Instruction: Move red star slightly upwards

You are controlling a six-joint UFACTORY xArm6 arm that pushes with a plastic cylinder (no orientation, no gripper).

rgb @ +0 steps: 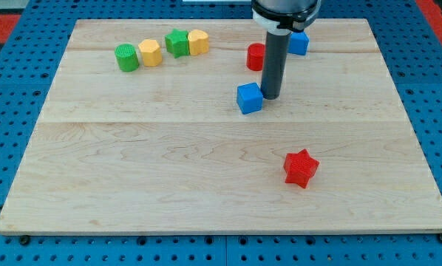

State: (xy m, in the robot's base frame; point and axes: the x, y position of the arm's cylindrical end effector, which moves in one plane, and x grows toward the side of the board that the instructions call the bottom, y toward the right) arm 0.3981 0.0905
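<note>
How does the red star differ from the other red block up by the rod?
The red star has a star outline; the red block looks rounded. The star stands alone toward the view's bottom right, fully visible; the red block sits near the view's top, partly hidden behind the rod. My tip is far above the star, below the red block. Both are red.

The dark rod hangs straight down from the view's top; my tip [270,97] seems to touch the board.
</note>
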